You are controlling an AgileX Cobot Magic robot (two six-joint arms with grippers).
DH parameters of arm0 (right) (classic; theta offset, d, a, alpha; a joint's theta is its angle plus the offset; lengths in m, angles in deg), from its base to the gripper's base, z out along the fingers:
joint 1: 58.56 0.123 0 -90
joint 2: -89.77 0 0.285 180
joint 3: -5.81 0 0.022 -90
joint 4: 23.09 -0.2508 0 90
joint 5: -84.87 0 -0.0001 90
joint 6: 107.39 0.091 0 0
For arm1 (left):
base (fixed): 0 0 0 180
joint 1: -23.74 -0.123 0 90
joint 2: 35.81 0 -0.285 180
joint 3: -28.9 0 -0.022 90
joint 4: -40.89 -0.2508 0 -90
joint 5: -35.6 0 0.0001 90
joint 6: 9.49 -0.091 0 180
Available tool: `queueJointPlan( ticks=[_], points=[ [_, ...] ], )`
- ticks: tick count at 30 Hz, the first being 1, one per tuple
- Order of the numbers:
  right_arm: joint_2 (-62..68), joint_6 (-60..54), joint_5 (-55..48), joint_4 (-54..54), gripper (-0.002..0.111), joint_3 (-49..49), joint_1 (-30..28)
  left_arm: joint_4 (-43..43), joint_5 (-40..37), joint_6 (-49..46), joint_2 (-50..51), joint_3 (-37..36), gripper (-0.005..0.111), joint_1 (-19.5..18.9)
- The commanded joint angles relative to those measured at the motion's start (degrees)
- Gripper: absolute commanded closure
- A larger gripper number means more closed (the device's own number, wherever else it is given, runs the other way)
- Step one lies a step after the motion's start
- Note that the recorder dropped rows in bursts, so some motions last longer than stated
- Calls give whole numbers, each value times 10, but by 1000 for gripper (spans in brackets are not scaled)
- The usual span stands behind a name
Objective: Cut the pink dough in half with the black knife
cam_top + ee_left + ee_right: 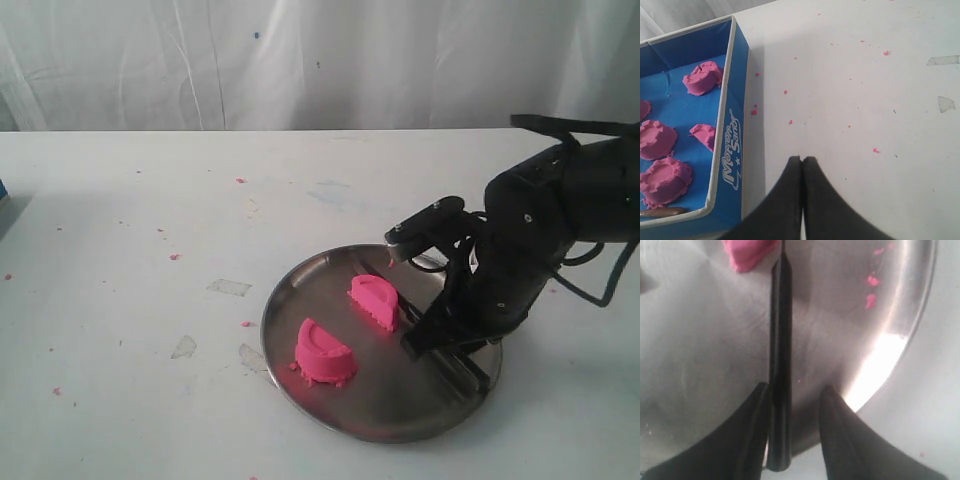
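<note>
Exterior view: two pink dough point(345, 328) halves lie apart on the steel plate point(300, 400), near the desk's point(120, 260) front; the right gripper point(420, 290) hangs over the plate's right side.

Left wrist view: left gripper point(802, 165) fingers point(790, 180) pressed together, empty, beside a blue box point(730, 150).

Right wrist view: fingers point(835, 410) spread; the black knife point(780, 365) lies on the plate between them, against one finger, its tip pointing toward the dough.

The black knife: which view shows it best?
The right wrist view: the black knife runs lengthwise between the open right gripper fingers, over the steel plate. In the exterior view the arm hides only its middle. The left wrist view shows none.
</note>
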Motion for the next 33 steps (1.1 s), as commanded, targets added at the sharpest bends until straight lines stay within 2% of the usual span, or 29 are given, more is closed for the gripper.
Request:
queueJointPlan(
  ticks=[1,6,9,14,21,27,33],
  points=[
    [-21,10,38,4,80,4,-38,5,1,1,-4,-4,107,-1],
    [-34,59,75,1,100,-16,-116,5,1,1,-4,-4,107,-1],
    [-63,88,129,-5,108,-43,-141,5,1,1,-4,-4,107,-1],
    [-171,163,251,-4,108,-114,-146,5,1,1,-4,-4,107,-1],
    [-399,154,437,-2,108,-254,-146,5,1,1,-4,-4,107,-1],
    [-569,177,375,-3,108,-285,-146,5,1,1,-4,-4,107,-1],
    [-676,177,374,-3,108,-285,-146,5,3,1,-4,-4,107,-1]
  ],
)
